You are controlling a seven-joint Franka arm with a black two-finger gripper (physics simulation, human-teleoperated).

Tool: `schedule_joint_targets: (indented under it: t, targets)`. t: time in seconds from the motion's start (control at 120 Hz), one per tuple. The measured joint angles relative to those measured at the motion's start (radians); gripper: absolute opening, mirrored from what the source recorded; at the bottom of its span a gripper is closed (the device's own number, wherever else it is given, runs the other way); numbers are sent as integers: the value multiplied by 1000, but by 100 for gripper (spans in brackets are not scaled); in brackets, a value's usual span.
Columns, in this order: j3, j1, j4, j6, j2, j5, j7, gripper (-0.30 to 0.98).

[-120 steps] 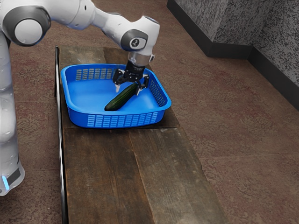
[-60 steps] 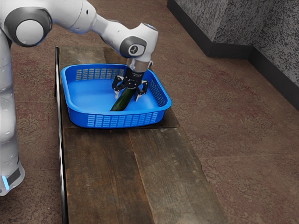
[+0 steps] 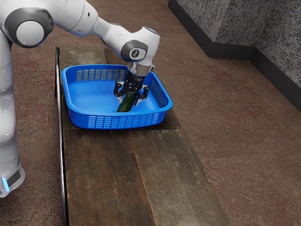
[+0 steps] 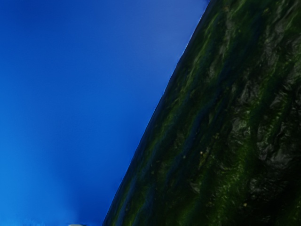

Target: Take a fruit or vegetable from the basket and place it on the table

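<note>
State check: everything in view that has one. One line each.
Gripper: down inside the basket, astride the cucumber; open or shut, can't tell.
Cucumber: in the basket, not out on the table.
Blue plastic basket: upright, on the table, open-topped.
Wooden table: upright, bearing the basket.
Arm: extended over the basket, bent down at the wrist.
Light strip low on the arm: lit blue.

The basket (image 3: 79,119) is smooth plastic, the table (image 3: 108,174) wood

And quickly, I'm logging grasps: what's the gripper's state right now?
Gripper: at the cucumber in the basket; whether open or shut on it, I cannot tell.
</note>
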Motion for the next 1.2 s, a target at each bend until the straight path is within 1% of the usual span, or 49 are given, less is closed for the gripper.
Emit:
schedule_joint_targets:
  t: [0.117, 0.325, 0.533, 0.625, 0.908, 1.2]
  targets:
    - [-3, -7, 7, -11, -5, 5, -1, 30]
    - [14, -37, 33, -44, -44, 10, 2, 26]
    - [14, 10, 74, -94, -76, 25, 5, 25]
    - [9, 15, 113, -121, -78, 33, 5, 24]
    - [-72, 0, 180, -176, -76, 53, 1, 24]
    - [-137, 12, 351, -300, -77, 56, -4, 25]
